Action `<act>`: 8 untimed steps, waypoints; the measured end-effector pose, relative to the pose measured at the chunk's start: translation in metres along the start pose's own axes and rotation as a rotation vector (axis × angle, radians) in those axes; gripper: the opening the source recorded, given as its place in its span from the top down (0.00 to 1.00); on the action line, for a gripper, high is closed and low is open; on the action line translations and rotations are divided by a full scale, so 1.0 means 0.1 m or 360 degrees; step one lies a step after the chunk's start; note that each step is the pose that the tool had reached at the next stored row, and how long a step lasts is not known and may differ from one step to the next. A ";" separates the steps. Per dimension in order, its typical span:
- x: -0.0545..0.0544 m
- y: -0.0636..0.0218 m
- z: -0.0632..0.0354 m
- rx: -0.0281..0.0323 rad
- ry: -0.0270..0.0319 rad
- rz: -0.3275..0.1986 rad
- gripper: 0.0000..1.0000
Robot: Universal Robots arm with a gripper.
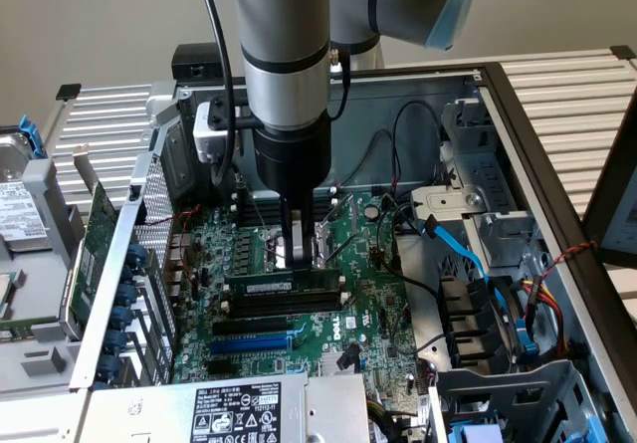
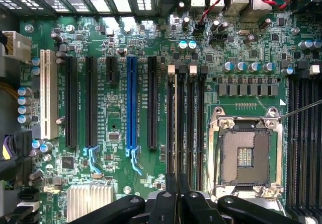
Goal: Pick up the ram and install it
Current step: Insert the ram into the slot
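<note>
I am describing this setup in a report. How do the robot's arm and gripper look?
The arm is a thick grey tube with black rings and a light blue joint cap. A black cable runs along it, past a white box at the wrist. The gripper is black, with two thin fingers on curved bars.
</note>
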State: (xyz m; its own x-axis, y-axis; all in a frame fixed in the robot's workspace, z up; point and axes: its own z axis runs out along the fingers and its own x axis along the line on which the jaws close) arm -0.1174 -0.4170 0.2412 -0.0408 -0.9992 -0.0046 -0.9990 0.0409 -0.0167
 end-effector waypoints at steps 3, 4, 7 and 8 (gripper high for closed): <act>0.01 0.000 0.000 0.00000 0.00000 0.0003 0.88; 0.01 0.001 0.001 0.00000 0.00000 0.0004 0.88; 0.01 0.002 0.003 0.00000 0.00001 0.0006 0.88; 0.02 0.004 0.006 0.00000 0.00000 0.0007 0.88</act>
State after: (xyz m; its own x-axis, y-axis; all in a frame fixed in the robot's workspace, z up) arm -0.1179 -0.4185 0.2406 -0.0452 -0.9990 -0.0047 -0.9988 0.0453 -0.0167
